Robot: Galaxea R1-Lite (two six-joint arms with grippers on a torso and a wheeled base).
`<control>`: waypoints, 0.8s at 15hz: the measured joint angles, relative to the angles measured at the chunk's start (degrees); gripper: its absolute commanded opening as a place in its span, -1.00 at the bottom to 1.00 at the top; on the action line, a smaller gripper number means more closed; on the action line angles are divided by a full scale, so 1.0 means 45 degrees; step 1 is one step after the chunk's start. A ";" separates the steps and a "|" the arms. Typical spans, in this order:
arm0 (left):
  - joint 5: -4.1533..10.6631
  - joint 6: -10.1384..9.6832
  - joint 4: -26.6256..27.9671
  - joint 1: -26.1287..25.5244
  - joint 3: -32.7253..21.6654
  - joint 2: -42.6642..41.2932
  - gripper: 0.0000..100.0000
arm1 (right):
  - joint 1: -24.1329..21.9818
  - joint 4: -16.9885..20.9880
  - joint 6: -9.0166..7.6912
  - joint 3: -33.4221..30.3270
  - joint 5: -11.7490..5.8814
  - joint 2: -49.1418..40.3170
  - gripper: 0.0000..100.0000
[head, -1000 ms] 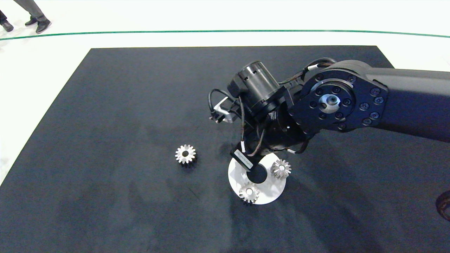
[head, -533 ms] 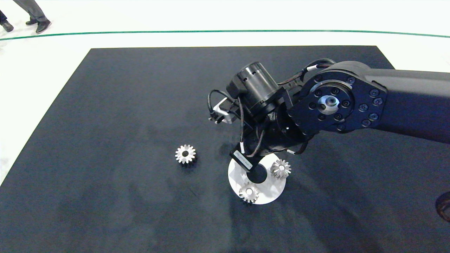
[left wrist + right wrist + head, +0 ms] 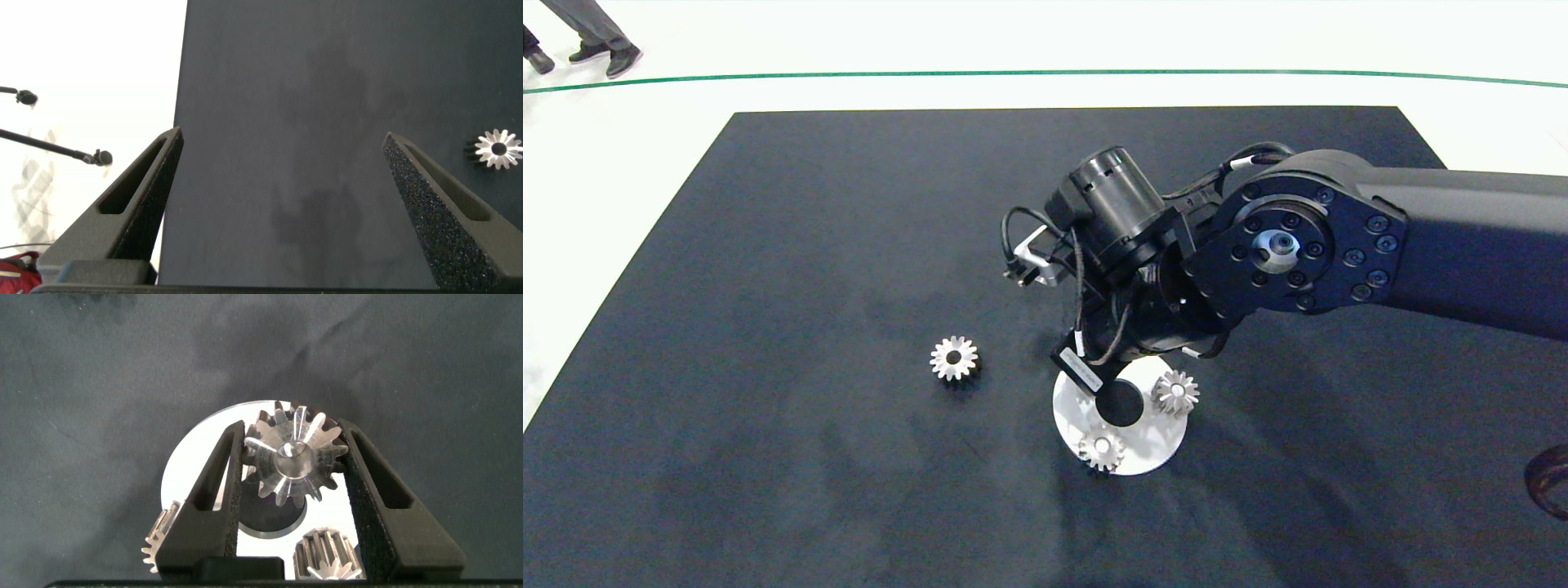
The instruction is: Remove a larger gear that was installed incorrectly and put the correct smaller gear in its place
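Gears on a white disc (image 3: 1156,445) toward the counter's (image 3: 768,245) near edge: two small gears, one at the near rim (image 3: 1102,447), one at the right rim (image 3: 1175,392). Right gripper (image 3: 292,461) above the disc, fingers (image 3: 219,486) closed on the larger gear (image 3: 291,460), held at the disc's far-left rim. Smaller gear (image 3: 953,358) lies alone on the cloth, well left of the disc, apart from everything. Open cloth all round it and out to the far edge. Left gripper (image 3: 282,212) spread wide, holding nothing, over bare cloth by the counter's left edge. Beyond the counter, white floor, a person's shoes (image 3: 603,55).
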 measured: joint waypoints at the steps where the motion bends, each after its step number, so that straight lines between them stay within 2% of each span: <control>1: 0.0005 0.0005 0.0000 0.0000 0.0000 0.0000 1.00 | 0.0005 -0.0011 0.0000 0.0081 -0.0005 -0.0030 -0.86; 12: 0.0000 0.0005 0.0000 0.0000 0.0019 0.0000 1.00 | 0.0030 0.0049 -0.0016 0.0566 -0.0005 -0.0325 -0.86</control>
